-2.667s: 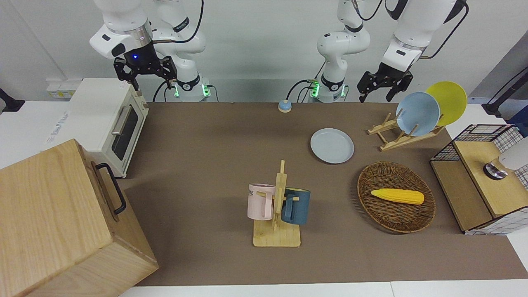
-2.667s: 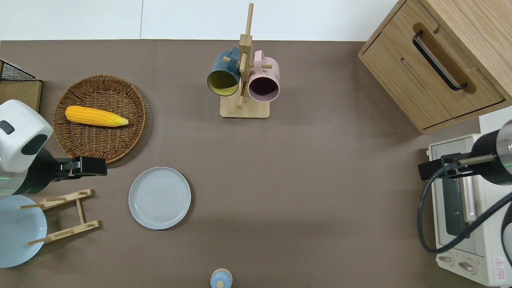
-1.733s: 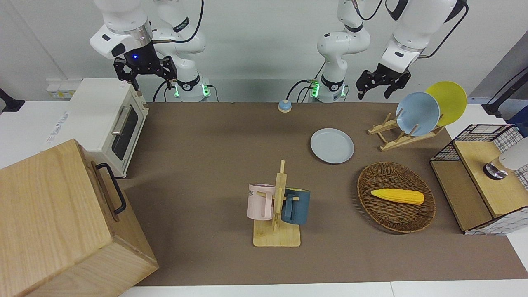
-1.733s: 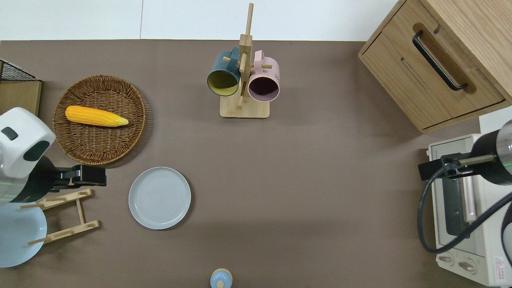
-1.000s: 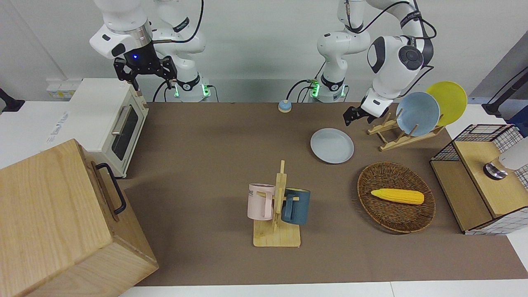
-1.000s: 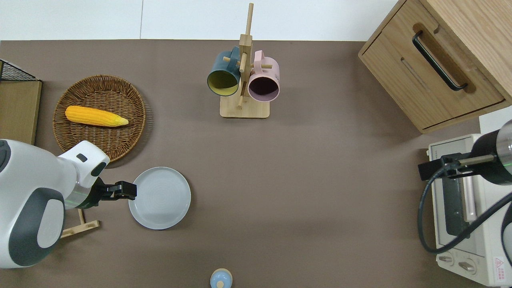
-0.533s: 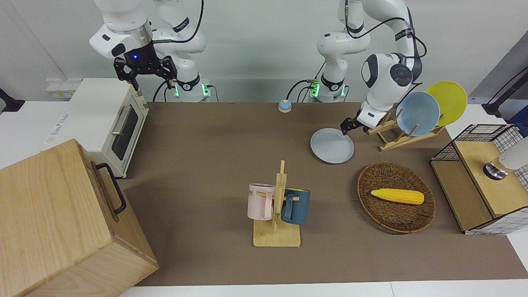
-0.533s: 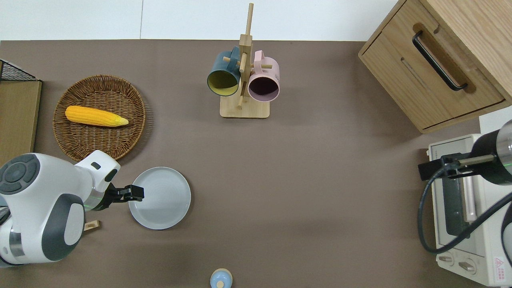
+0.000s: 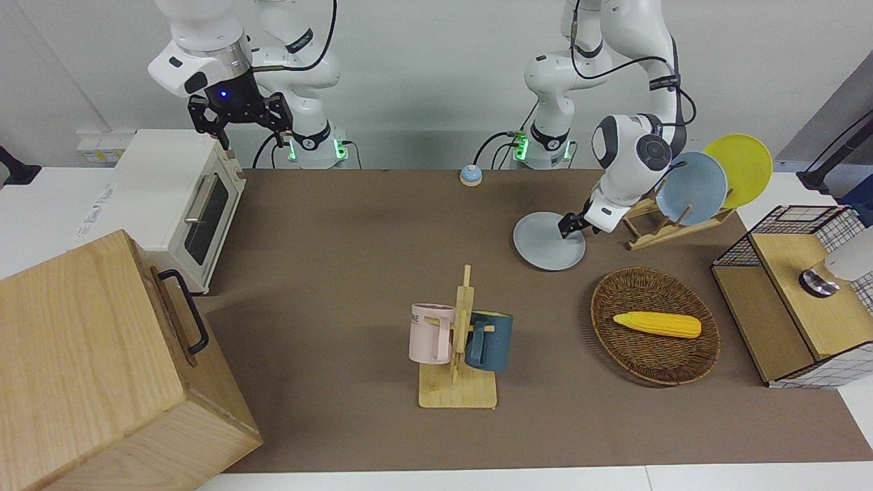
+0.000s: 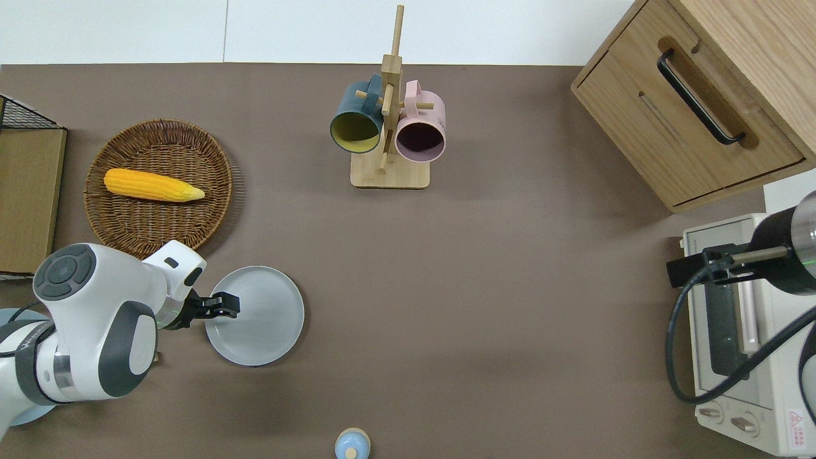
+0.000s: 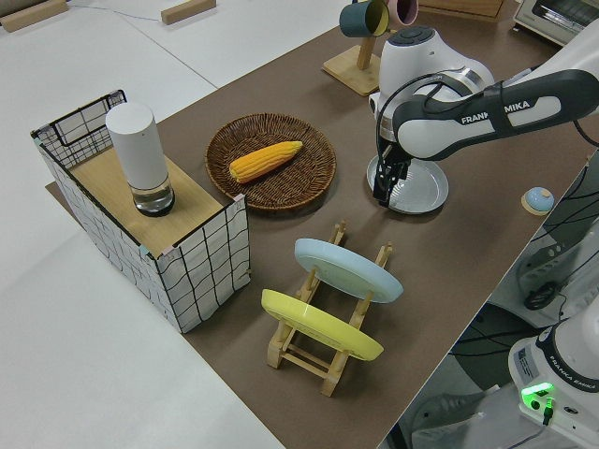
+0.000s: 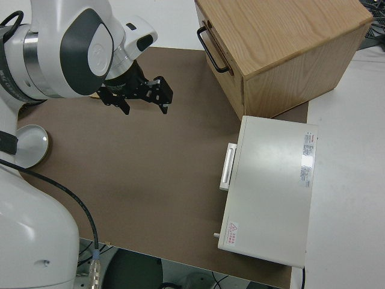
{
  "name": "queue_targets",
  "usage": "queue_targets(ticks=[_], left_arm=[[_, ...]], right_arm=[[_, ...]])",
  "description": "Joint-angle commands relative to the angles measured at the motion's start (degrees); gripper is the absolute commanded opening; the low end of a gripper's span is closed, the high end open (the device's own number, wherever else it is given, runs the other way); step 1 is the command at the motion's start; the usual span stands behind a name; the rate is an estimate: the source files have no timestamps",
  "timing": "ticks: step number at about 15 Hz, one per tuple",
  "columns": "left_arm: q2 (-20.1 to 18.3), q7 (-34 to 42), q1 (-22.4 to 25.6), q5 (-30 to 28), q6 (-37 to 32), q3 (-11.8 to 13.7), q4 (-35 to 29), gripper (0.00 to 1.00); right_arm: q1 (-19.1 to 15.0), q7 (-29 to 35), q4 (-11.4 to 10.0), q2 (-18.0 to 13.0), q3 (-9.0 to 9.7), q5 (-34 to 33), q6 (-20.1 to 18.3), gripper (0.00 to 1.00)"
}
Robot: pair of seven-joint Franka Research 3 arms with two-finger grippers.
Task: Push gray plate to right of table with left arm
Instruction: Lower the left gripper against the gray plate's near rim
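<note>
The gray plate [image 9: 545, 247] [image 10: 264, 319] [image 11: 423, 187] lies flat on the brown table [image 9: 341, 239], toward the left arm's end and fairly near the robots. My left gripper [image 9: 568, 228] [image 10: 223, 305] [image 11: 384, 187] points down at the plate's rim on the side toward the left arm's end of the table. Whether it touches the rim I cannot tell. My right gripper [image 9: 251, 136] [image 12: 144, 108] is parked, open and holding nothing.
A wooden rack [image 9: 655, 225] holds a sky-blue plate [image 9: 690, 187] and a yellow plate [image 9: 743, 167] beside the left gripper. A wicker basket [image 10: 137, 226] with corn [image 10: 153, 185] lies farther out. Also here: a mug stand [image 9: 457, 341], toaster oven [image 9: 184, 204], wooden cabinet [image 9: 102, 368], bell [image 9: 470, 176].
The left arm swung down from above the rack and brought its gripper low to the gray plate's rim. The plate itself has not shifted. The right arm stayed still.
</note>
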Motion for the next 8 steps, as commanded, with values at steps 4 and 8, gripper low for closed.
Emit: queue_targets(ticks=[4,8], left_arm=[[1.1,-0.2,0.6,0.6,3.0,0.0,-1.7,0.61],[1.2,-0.2,0.6,0.7,3.1,0.0,-1.7,0.29]], right_arm=[[-0.1,-0.5,-0.2,-0.6,0.00,0.1,-0.2,0.996],[-0.1,-0.5,-0.2,-0.6,0.00,0.1,-0.3,0.996]])
